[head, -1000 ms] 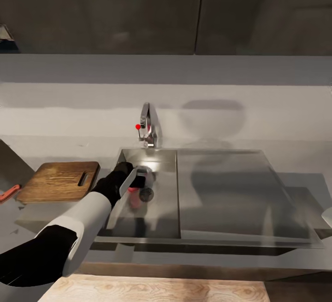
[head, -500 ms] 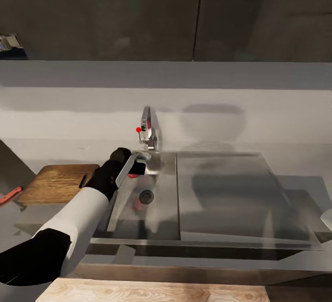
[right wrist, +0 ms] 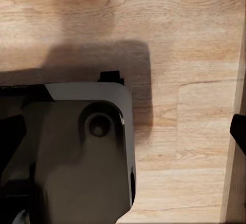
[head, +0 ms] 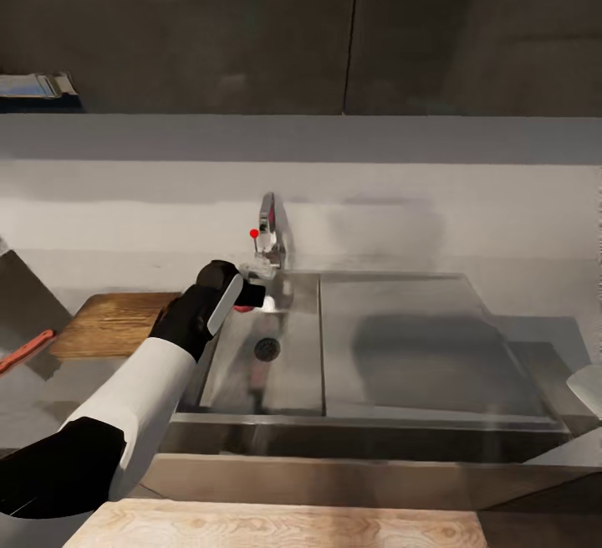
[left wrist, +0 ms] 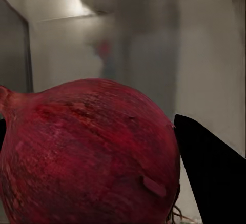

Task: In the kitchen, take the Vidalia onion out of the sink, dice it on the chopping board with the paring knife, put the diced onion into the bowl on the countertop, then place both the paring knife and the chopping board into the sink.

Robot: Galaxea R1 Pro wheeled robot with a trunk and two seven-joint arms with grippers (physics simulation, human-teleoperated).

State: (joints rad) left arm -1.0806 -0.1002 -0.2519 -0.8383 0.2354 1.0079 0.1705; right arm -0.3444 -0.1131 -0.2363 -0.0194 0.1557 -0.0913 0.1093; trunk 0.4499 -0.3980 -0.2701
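my left arm (head: 142, 389) reaches forward over the sink (head: 393, 347), wrist level, near the tap (head: 269, 238). left gripper (head: 247, 295) is clamped on the vidalia onion (left wrist: 87, 157), held above the basin's back corner. chopping board (head: 113, 322) lies just beside the sink.

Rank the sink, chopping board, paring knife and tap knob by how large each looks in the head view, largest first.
1. Sink, by far the largest.
2. Chopping board, partly hidden by the left arm.
3. Paring knife; just the orange-red handle is seen.
4. Tap knob, a tiny red dot.
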